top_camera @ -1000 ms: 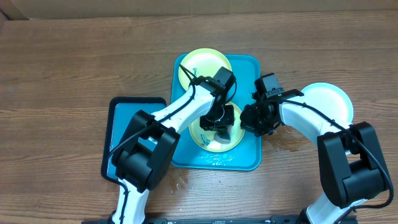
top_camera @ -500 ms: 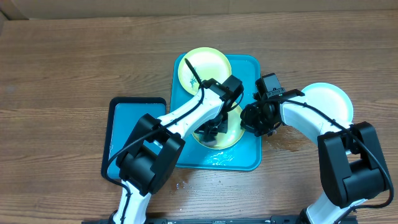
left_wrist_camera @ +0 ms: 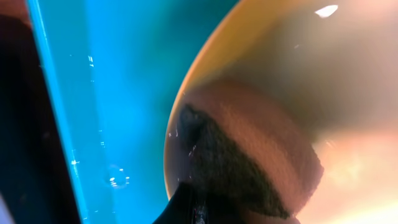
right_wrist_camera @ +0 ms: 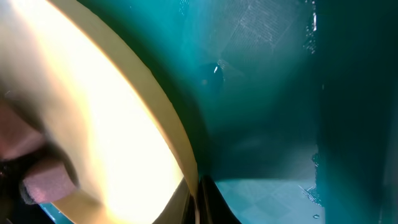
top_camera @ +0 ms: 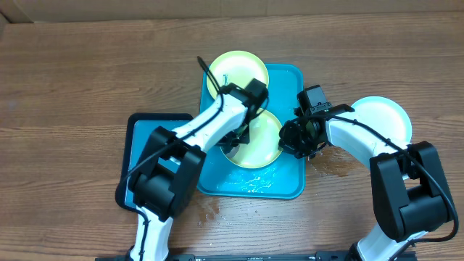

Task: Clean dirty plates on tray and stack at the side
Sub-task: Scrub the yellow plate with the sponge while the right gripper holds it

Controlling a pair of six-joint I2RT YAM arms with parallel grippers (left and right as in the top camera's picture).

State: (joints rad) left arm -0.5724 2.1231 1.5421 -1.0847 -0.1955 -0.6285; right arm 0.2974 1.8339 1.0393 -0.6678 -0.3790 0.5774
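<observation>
The turquoise tray (top_camera: 288, 183) holds two yellow-green plates, a rear one (top_camera: 235, 69) and a front one (top_camera: 264, 141). The pale blue plate (top_camera: 380, 119) lies on the wood to the right of the tray. My left gripper (top_camera: 238, 136) is shut on a sponge (left_wrist_camera: 249, 162) and presses it on the front plate's left part (left_wrist_camera: 298, 74). My right gripper (top_camera: 291, 138) is shut on that plate's right rim, as the right wrist view (right_wrist_camera: 199, 199) shows. The sponge also shows there (right_wrist_camera: 43, 177).
A smaller dark-rimmed blue tray (top_camera: 145, 145) lies left of the turquoise tray, partly under the left arm. A wet patch (top_camera: 330, 163) lies on the wood between the tray and the blue plate. Water beads on the tray floor (top_camera: 254, 181).
My left gripper has swept with the sponge from the front plate's front middle to its left side. The right gripper has held the rim without moving.
</observation>
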